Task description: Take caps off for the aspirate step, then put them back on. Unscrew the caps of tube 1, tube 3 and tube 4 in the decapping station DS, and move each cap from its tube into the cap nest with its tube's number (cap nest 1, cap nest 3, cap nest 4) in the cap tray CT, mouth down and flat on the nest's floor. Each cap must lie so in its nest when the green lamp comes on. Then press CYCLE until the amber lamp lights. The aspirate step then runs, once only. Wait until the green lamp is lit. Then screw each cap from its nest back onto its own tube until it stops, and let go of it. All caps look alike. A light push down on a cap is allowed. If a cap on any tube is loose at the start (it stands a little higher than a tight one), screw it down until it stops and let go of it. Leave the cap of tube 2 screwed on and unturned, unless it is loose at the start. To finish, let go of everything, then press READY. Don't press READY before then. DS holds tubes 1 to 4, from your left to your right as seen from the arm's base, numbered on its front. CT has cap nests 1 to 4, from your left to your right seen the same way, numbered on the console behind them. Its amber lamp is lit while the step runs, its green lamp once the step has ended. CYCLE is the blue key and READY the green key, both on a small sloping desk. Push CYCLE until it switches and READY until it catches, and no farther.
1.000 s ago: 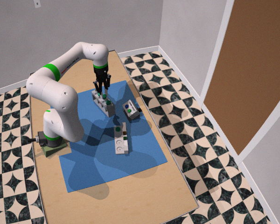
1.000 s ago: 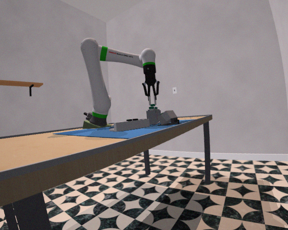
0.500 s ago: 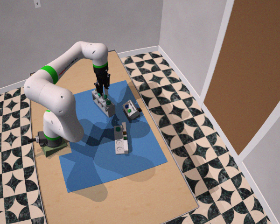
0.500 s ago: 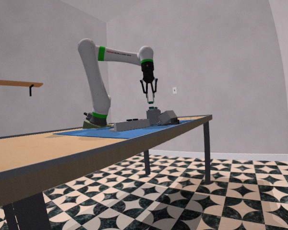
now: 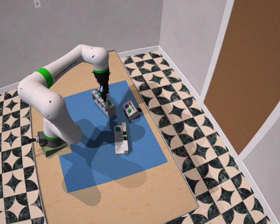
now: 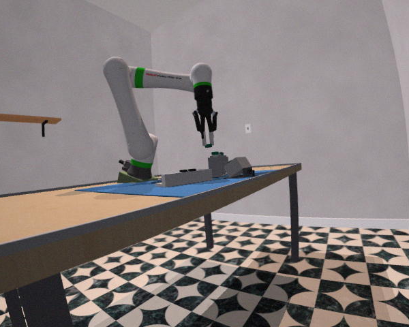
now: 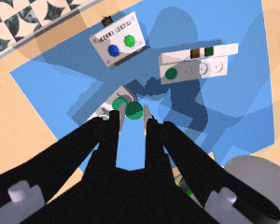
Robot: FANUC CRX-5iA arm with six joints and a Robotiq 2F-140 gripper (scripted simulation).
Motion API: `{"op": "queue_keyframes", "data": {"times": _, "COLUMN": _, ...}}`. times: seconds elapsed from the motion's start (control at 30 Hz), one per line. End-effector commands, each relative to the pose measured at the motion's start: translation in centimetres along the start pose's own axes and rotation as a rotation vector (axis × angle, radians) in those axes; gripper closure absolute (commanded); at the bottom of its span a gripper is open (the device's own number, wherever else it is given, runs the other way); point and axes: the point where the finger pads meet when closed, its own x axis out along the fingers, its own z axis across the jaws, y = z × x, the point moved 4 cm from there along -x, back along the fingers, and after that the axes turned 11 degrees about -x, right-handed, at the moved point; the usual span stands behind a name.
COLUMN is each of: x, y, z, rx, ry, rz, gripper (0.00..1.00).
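Fingers pinch a green cap (image 7: 133,110), narrowly parted, lifted above the decapping station (image 6: 217,164); likely tube 3's, bound next for cap nest 3 (image 7: 203,69)

txt: red "FANUC" + dark model lettering, blurred | on: arm forearm (image 6: 165,78) | desk label unreadable

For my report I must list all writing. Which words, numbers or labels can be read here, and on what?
"FANUC", red, then grey letters too blurred to read: on the arm's forearm.
Key desk: a dark text strip, unreadable.
Decapping station and cap tray: no readable numbers.
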Motion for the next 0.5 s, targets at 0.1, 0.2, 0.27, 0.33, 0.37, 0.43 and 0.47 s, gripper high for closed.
{"op": "queue_keyframes", "data": {"times": 0.1, "x": 0.2, "y": 1.5, "z": 3.9, "rx": -0.242, "ry": 0.032, "rz": -0.045, "gripper": 1.00}}
{"op": "queue_keyframes", "data": {"times": 0.2, "x": 0.2, "y": 2.0, "z": 5.5, "rx": -0.242, "ry": 0.032, "rz": -0.045, "gripper": 1.00}}
{"op": "queue_keyframes", "data": {"times": 0.27, "x": 0.3, "y": 2.3, "z": 6.3, "rx": -0.242, "ry": 0.032, "rz": -0.045, "gripper": 1.00}}
{"op": "queue_keyframes", "data": {"times": 0.33, "x": 0.3, "y": 2.6, "z": 7.1, "rx": -0.242, "ry": 0.032, "rz": -0.045, "gripper": 1.00}}
{"op": "queue_keyframes", "data": {"times": 0.37, "x": 0.3, "y": 2.8, "z": 7.9, "rx": -0.242, "ry": 0.032, "rz": -0.045, "gripper": 1.00}}
{"op": "queue_keyframes", "data": {"times": 0.43, "x": 0.4, "y": 3.1, "z": 8.7, "rx": -0.242, "ry": 0.032, "rz": -0.045, "gripper": 1.00}}
{"op": "queue_keyframes", "data": {"times": 0.47, "x": 0.4, "y": 3.3, "z": 9.5, "rx": -0.242, "ry": 0.032, "rz": -0.045, "gripper": 1.00}}
